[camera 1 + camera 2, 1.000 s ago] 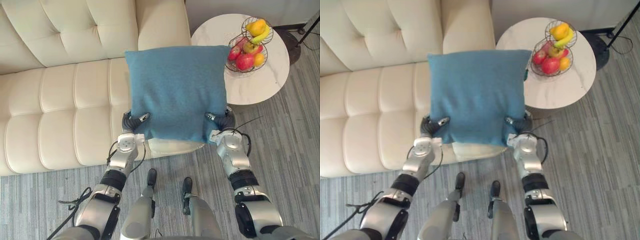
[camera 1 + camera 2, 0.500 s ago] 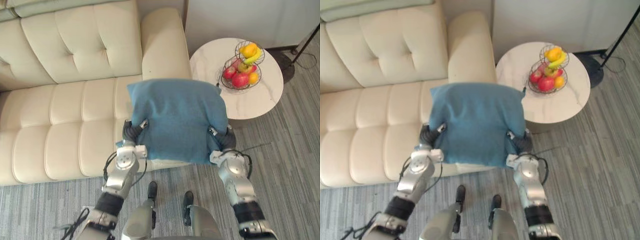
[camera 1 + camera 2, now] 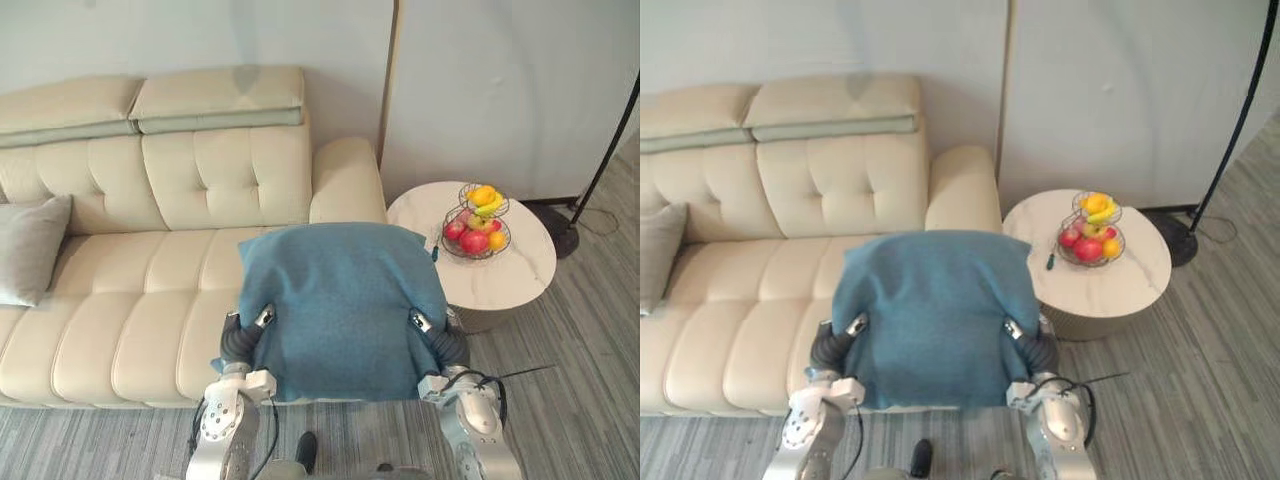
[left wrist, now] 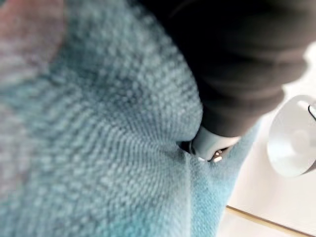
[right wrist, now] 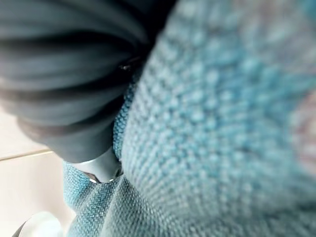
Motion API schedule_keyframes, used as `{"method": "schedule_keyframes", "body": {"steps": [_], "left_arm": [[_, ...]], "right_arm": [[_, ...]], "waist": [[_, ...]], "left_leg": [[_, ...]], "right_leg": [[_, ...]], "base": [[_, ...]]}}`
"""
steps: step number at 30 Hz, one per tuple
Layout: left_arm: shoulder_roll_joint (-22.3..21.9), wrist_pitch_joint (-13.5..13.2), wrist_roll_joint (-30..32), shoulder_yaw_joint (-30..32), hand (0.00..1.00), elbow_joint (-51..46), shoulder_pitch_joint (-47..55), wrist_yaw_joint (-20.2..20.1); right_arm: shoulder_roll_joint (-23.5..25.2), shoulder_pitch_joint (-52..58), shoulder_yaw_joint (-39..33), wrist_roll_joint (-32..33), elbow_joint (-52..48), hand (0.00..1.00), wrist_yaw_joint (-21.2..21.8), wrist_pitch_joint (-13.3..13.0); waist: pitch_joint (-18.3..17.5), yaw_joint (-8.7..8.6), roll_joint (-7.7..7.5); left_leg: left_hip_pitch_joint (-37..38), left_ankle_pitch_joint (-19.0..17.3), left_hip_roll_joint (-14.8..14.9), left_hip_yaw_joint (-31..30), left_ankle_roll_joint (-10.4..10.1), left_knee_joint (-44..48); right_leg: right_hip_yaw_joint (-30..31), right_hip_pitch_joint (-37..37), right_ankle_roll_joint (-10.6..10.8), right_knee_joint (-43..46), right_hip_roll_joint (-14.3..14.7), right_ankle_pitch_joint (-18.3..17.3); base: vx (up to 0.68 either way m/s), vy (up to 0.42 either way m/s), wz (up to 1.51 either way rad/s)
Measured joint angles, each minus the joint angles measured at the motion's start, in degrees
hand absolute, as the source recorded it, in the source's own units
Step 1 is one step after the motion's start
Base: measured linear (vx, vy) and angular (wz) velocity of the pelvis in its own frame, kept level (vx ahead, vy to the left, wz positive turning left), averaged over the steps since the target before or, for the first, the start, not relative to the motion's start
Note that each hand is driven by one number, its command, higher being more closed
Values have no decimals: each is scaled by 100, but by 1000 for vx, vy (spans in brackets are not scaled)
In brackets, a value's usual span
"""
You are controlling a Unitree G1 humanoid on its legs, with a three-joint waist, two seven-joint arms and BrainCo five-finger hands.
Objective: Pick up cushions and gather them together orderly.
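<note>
Cream sofa (image 3: 150, 300) bears one grey cushion (image 3: 30, 250), partly cut off. Left hand (image 3: 245, 335) and right hand (image 3: 437, 338) pinch one blue cushion (image 3: 340, 300) by thumbs, fingers hidden behind it.

The teal cushion (image 3: 340, 300) shows a nubbly knit; the sofa (image 3: 130, 320) is cream; the table (image 3: 525, 268) white; the fruit (image 3: 475, 232) red and yellow.

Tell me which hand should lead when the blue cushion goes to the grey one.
Left, probably. The left hand and the right hand each grip a side edge of the blue cushion. The grey cushion leans at the left end of the sofa, on the left hand's side, so it is nearer.
</note>
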Motion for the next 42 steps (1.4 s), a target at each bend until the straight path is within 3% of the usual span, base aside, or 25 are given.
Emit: {"method": "schedule_keyframes", "body": {"steps": [2,4,5,7,9,11,12,13,14,15,17,19,20,21,22,23,24,25,27,30,32,36,39,40,42], "left_arm": [[-6,1,-5,0,100,-3,-2,-30],[-73,5,-16,-16,100,0,-31,-89],[-75,7,-24,-16,100,2,-30,-89],[-116,7,-126,-28,100,5,-21,-86],[-118,5,-133,-63,100,6,-23,-82],[-124,-20,-180,-121,100,66,-29,-75],[-129,-20,-191,-163,100,101,-34,-74],[-86,-38,-219,-244,100,284,-105,-74],[52,-43,-223,-247,100,513,-266,-62],[101,-43,-226,-246,100,574,-332,-60],[209,-51,-239,-249,100,884,-555,-55],[236,-49,-240,-300,100,1014,-567,-55],[256,-45,-239,-368,100,1073,-578,-55],[268,-28,-230,-432,100,1077,-579,-50],[285,-24,-224,-433,100,1053,-576,-44],[313,-25,-217,-430,100,1045,-576,-23],[337,-24,-216,-430,100,1024,-576,20],[346,-22,-214,-432,100,964,-568,27],[344,-18,-211,-437,100,875,-571,26],[342,16,-175,-428,100,791,-569,28],[337,49,-109,-439,100,652,-586,23],[152,127,-103,-457,100,631,-481,14],[108,133,-114,-466,100,556,-341,-84],[108,133,-116,-456,100,505,-284,-84],[105,131,-114,-445,100,418,-198,-84]], "right_arm": [[-9,8,-4,0,-9,100,-3,-1],[-62,43,-47,-3,-145,100,-62,-2],[-72,42,-50,-5,-180,100,-79,-2],[-71,25,-58,-15,-255,100,-135,-11],[-72,-9,-90,-61,-253,100,-179,-13],[-80,-127,-153,-233,-184,100,-242,-15],[-85,-136,-191,-233,-179,100,-251,-15],[-10,-202,-273,-237,26,100,-276,-38],[146,-280,-315,-271,318,100,-298,-31],[177,-316,-328,-311,384,100,-302,-31],[287,-514,-386,-459,561,100,-333,-30],[300,-510,-411,-460,701,100,-347,-28],[296,-477,-451,-462,759,100,-366,-3],[287,-471,-492,-462,796,100,-395,26],[298,-472,-490,-462,793,100,-396,41],[331,-461,-486,-466,794,100,-395,41],[390,-451,-486,-473,782,100,-395,43],[393,-446,-488,-472,757,100,-390,42],[388,-458,-483,-469,666,100,-377,38],[384,-447,-474,-454,640,100,-373,32],[362,-390,-487,-450,573,100,-376,32],[166,-154,-465,-449,226,100,-372,37],[94,-55,-462,-450,20,100,-359,40],[94,-51,-435,-450,-18,100,-359,40],[105,-56,-393,-452,-48,100,-363,37]], "waist": [[-2,1,7],[53,1,-85],[42,7,-68],[98,43,-194],[68,43,-146],[-46,98,34],[-90,98,103],[-180,79,62],[-226,57,-285],[-238,58,-371],[-222,103,-430],[-221,114,-430],[-211,113,-413],[-174,107,-357],[-119,101,-276],[-95,50,-239],[-83,-17,-217],[-123,-71,-287],[-130,-68,-369],[-117,-72,-331],[-140,-186,-442],[1,-110,-106],[73,-107,-39],[96,-80,-52],[57,32,-54]], "left_leg": [[-268,-232,34,29,-16,358],[-702,-461,488,941,105,957],[-770,-446,590,1084,145,1070],[-882,-412,948,1456,190,1234],[-884,-336,1271,1497,189,1137],[-647,-56,1601,1535,-50,714],[-582,38,1636,1514,-17,622],[-523,206,1487,1469,-706,568],[-600,104,1132,1496,-532,737],[-724,2,1053,1460,-474,879],[-1196,-594,926,1398,-233,1801],[-1175,-883,811,1466,-66,2070],[-1077,-980,715,1482,39,2114],[-888,-1087,624,1526,149,2049],[-671,-1170,626,1580,301,1936],[-539,-1161,618,1568,361,1809],[-361,-1127,580,1568,445,1619],[-186,-1078,488,1593,503,1384],[38,-1030,311,1626,486,1150],[395,-1076,174,1622,474,939],[405,-1161,-6,1318,413,978],[321,-1329,183,1122,230,1620],[-265,-1232,367,1185,96,3393],[-424,-1234,432,1213,137,3755],[-414,-1469,659,1295,254,3336]], "right_leg": [[-175,-2,-13,6,-4,-5],[-642,6,-92,49,-192,-30],[-712,12,-90,85,-265,-41],[-931,58,-6,200,-599,-90],[-1089,180,218,191,-854,-72],[-1090,265,645,161,-1034,-19],[-1095,314,758,134,-1048,3],[-1115,450,1005,-18,-1212,95],[-1079,637,987,-434,-1444,422],[-1085,701,971,-606,-1477,621],[-1008,727,1053,-800,-1571,1350],[-877,680,1042,-508,-1764,1645],[-827,551,831,-158,-1918,1811],[-772,303,224,376,-2073,2078],[-356,-37,-1,1087,-1973,1731],[55,-251,213,1598,-1675,1165],[450,-460,430,1960,-1176,600],[554,-633,509,2019,-703,160],[430,-813,435,1759,-276,-151],[488,-919,238,1044,281,-179],[804,-910,-242,443,351,316],[423,-434,-270,251,406,264],[420,99,-394,-82,482,150],[497,201,-425,-139,486,129],[782,203,-417,-129,504,110]], "base": [[-75,1,49],[-65,55,98],[-24,113,89],[22,202,72],[59,285,59],[119,400,24],[163,484,29],[190,479,43],[184,463,50],[148,421,39],[115,427,13],[108,403,-3],[107,421,-2],[154,485,-11],[148,447,-11],[142,370,5],[109,194,25],[129,173,22],[205,128,8],[211,60,12],[238,-36,68],[235,-68,51],[177,-19,21],[109,54,-41],[123,101,-67]]}}
